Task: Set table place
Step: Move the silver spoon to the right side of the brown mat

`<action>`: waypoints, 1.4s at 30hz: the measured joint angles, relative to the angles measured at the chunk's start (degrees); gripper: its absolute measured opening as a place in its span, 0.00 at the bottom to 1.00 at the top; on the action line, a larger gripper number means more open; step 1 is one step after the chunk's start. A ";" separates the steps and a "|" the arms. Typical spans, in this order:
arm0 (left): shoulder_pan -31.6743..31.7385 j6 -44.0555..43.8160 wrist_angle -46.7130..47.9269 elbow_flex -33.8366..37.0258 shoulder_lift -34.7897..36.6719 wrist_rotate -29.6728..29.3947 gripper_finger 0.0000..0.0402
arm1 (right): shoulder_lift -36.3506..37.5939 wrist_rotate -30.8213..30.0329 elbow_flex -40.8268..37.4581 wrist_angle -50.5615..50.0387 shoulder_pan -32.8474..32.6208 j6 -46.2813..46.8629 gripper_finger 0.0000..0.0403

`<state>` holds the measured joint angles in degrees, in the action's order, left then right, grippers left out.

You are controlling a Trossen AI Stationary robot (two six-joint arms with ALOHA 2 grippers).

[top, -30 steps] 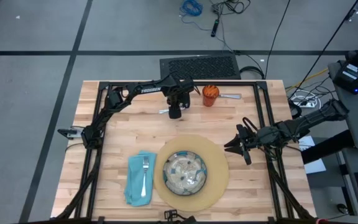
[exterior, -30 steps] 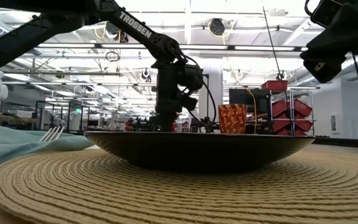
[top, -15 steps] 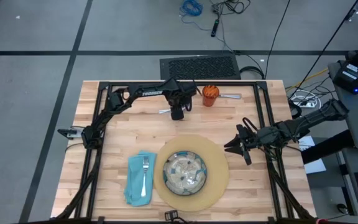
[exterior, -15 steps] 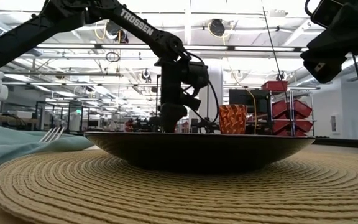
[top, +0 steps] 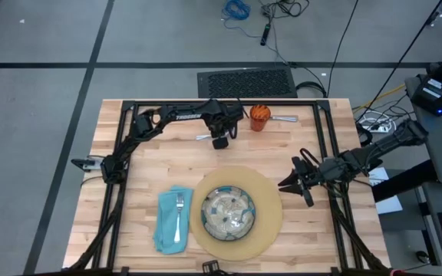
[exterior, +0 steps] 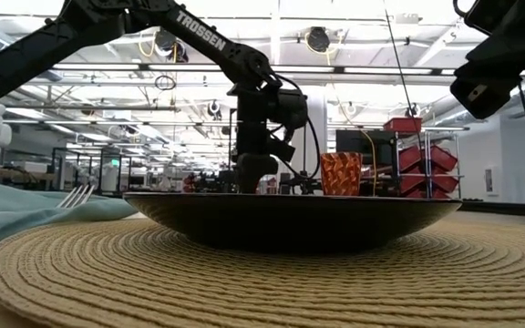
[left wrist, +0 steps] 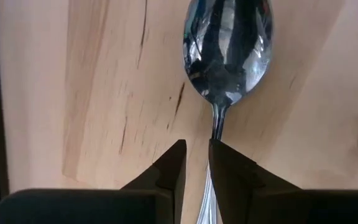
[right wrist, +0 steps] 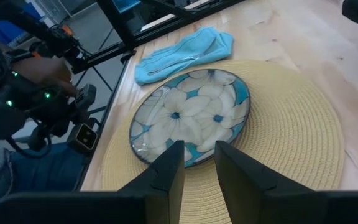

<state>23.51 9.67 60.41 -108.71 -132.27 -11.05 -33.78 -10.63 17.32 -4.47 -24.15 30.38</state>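
Near the table's far edge a silver spoon [left wrist: 227,46] lies flat, its handle [top: 203,137] pointing toward the table's left. My left gripper [top: 220,141] points down over it, its fingers [left wrist: 197,163] a narrow gap apart astride the handle just behind the bowl. An orange cup [top: 260,116] stands right of it. On the near side a patterned plate [top: 229,213] sits on the round tan placemat [top: 271,230]. A fork [top: 179,215] lies on the teal napkin [top: 165,222]. My right gripper [top: 288,184] hovers open at the right, holding nothing. My left gripper comes at the spoon from above, its fingers across the handle's neck [left wrist: 216,127] just behind the bowl. The neck runs under one fingertip [left wrist: 224,155], and bare wood shows beside the other. Whether the fingers touch it I cannot tell. The spoon lies flat on the table.
A silver utensil [top: 284,118] lies right of the cup by the far edge. The black frame [top: 126,123] runs along the table's edges. Bare wood [top: 167,165] lies between the spoon and the placemat. A person's hands show beyond the near left corner [right wrist: 36,74].
My left gripper has turned a little about its wrist while staying over the spoon near the far edge.
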 joint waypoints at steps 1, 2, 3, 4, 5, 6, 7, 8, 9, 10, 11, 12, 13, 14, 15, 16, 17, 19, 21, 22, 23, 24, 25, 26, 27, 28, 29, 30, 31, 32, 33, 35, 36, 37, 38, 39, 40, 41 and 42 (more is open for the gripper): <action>0.00 -0.25 -0.15 0.05 0.00 -0.51 0.14 | 0.00 0.01 -0.01 0.00 -0.20 0.24 0.20; 0.02 -0.39 -0.67 0.05 0.00 -0.80 0.14 | 0.00 -0.01 -0.01 0.00 -0.42 0.27 0.20; 0.12 -0.40 -1.22 -0.12 0.06 -0.92 0.14 | 0.00 0.05 -0.02 0.00 -0.60 0.28 0.20; 0.25 -0.38 -1.37 -0.26 0.67 -0.99 0.14 | 0.00 0.13 0.00 0.05 -0.78 0.35 0.20; 0.28 -0.33 -1.30 -0.29 1.58 -1.14 0.14 | 0.00 0.13 -0.02 0.17 -0.86 0.37 0.20; 0.30 -0.09 -1.51 -0.65 2.51 -1.49 0.14 | 0.00 0.13 -0.02 0.82 -0.88 0.23 0.20; 0.30 0.16 -2.08 -0.84 3.80 -1.73 0.14 | -0.02 0.14 -0.01 2.18 -0.88 -0.28 0.20; 0.28 0.36 -1.58 -0.91 4.97 -1.90 0.14 | -0.03 0.16 -0.02 4.02 -0.88 -1.29 0.20; 0.24 0.70 -0.69 -0.91 5.95 -2.53 0.14 | -0.17 0.24 -0.02 6.43 -0.88 -2.70 0.20; 0.21 0.73 -0.14 -0.90 7.12 -3.26 0.14 | -0.28 0.33 0.02 8.97 -0.86 -4.30 0.20; 0.20 0.74 0.60 -0.88 8.23 -3.89 0.14 | -0.35 0.43 0.11 10.88 -0.88 -6.27 0.20; 0.20 0.74 1.55 -0.87 9.32 -4.56 0.14 | -0.50 0.56 0.50 12.13 -0.88 -8.60 0.20; 0.22 0.73 2.36 -0.87 10.87 -5.32 0.14 | -0.72 0.56 1.22 13.55 -0.88 -10.72 0.20; 0.26 0.70 3.98 -0.85 12.77 -5.75 0.14 | -0.95 0.55 2.15 13.78 -0.80 -12.37 0.20; 0.26 0.68 5.89 -0.85 14.46 -6.45 0.14 | -1.44 0.56 3.17 13.33 -0.35 -13.65 0.20; 0.25 0.32 7.09 -0.87 16.42 -7.34 0.14 | -2.36 0.49 4.42 12.65 0.51 -14.57 0.20; 0.28 -0.12 8.77 -0.87 18.50 -7.79 0.14 | -3.58 0.36 5.88 12.03 1.78 -15.00 0.20; 0.24 -0.35 12.39 -0.87 21.82 -7.94 0.14 | -6.85 0.92 9.16 10.07 5.02 -15.24 0.20; 0.24 -1.15 14.66 -0.84 25.47 -7.85 0.14 | -10.87 3.85 13.01 6.33 8.62 -15.72 0.20; 0.13 -1.82 16.19 -0.85 27.19 -7.87 0.14 | -13.21 5.41 15.16 4.96 10.27 -16.32 0.20; 0.04 -2.46 16.75 -0.83 28.95 -7.83 0.14 | -15.71 7.08 17.32 3.56 11.83 -16.96 0.20; 0.04 -3.04 17.67 -0.83 30.79 -7.67 0.14 | -18.23 8.11 19.36 1.90 13.29 -17.87 0.20; -0.02 -3.26 18.39 -0.65 32.20 -7.66 0.14 | -20.94 8.98 21.37 0.45 14.59 -19.04 0.20; -0.04 -3.37 18.61 -0.46 33.59 -7.65 0.14 | -23.50 9.50 23.49 -0.99 15.82 -20.38 0.20; -0.05 -3.60 18.75 -0.32 34.73 -7.65 0.14 | -25.80 9.55 25.57 -2.50 17.15 -21.84 0.20; -0.11 -4.14 19.10 -0.30 35.45 -7.61 0.14 | -27.97 9.58 27.65 -4.27 18.59 -22.85 0.20; -0.33 -4.80 19.53 -0.30 36.08 -7.61 0.14 | -29.98 9.58 29.54 -5.55 20.05 -23.36 0.20; -0.40 -4.92 20.33 -0.30 36.71 -7.52 0.14 | -31.96 9.69 31.24 -6.76 21.66 -23.50 0.20; -0.51 -4.94 21.78 -0.24 37.31 -7.48 0.14 | -33.87 10.48 32.70 -7.83 23.36 -23.57 0.20; -0.86 -4.96 23.46 -0.23 37.61 -7.50 0.14 | -35.51 12.01 33.84 -8.28 25.04 -23.59 0.20; -1.20 -5.28 24.64 -0.23 37.82 -7.56 0.14 | -37.04 13.97 34.86 -8.56 26.76 -23.59 0.20; -1.52 -6.13 27.81 -0.23 38.54 -8.69 0.14 | -39.79 18.12 36.93 -8.42 30.19 -23.63 0.20; -1.74 -6.28 29.19 -0.21 38.67 -9.54 0.14 | -41.11 19.95 37.89 -8.43 31.90 -23.71 0.20; -2.05 -6.39 29.71 -0.21 38.86 -10.63 0.14 | -42.48 21.50 39.01 -8.79 33.69 -24.01 0.20; -2.27 -6.40 29.62 -0.21 39.37 -11.53 0.14 | -43.98 22.87 40.31 -9.58 35.52 -24.49 0.20; -2.27 -6.43 29.54 -0.21 40.22 -11.82 0.14 | -45.50 23.98 41.78 -10.74 37.18 -25.22 0.20; -2.39 -6.43 29.54 -0.21 41.18 -11.85 0.14 | -47.14 25.17 43.33 -12.24 38.81 -26.07 0.20; -2.64 -6.41 29.55 -0.21 42.13 -11.90 0.14 | -48.90 26.15 45.18 -13.74 40.29 -26.85 0.20; -2.71 -6.38 29.64 -0.23 42.94 -12.02 0.14 | -50.69 27.03 47.03 -15.05 41.76 -27.74 0.20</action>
<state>20.80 3.29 90.05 -108.95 -89.33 -23.07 -84.47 16.40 64.36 -19.51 17.61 2.64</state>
